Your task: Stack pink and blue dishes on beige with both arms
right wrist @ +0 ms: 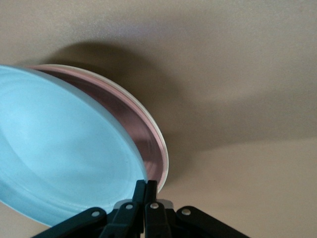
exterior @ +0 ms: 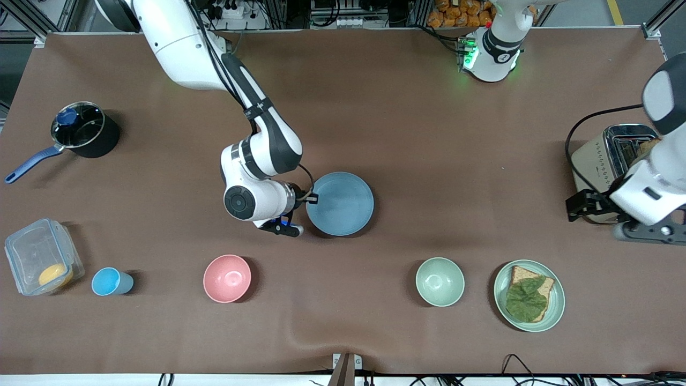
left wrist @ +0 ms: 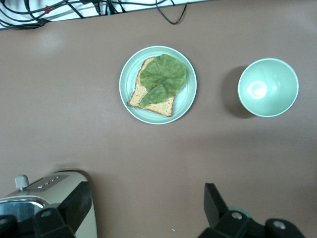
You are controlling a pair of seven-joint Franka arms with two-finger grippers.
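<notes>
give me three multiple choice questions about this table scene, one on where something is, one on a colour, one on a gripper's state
1. What lies in the clear box?
A. a yellow thing
B. bread
C. a cup

2. What colour is the plate directly under the blue plate?
A. green
B. pink
C. black

3. The right gripper is:
A. open over the pot
B. shut on the blue plate's rim
C. out of view

Answers: 1 A, a yellow item sits in the box's corner. 2 B, a pink plate shows beneath the tilted blue one. 3 B, the fingers pinch the rim.
</notes>
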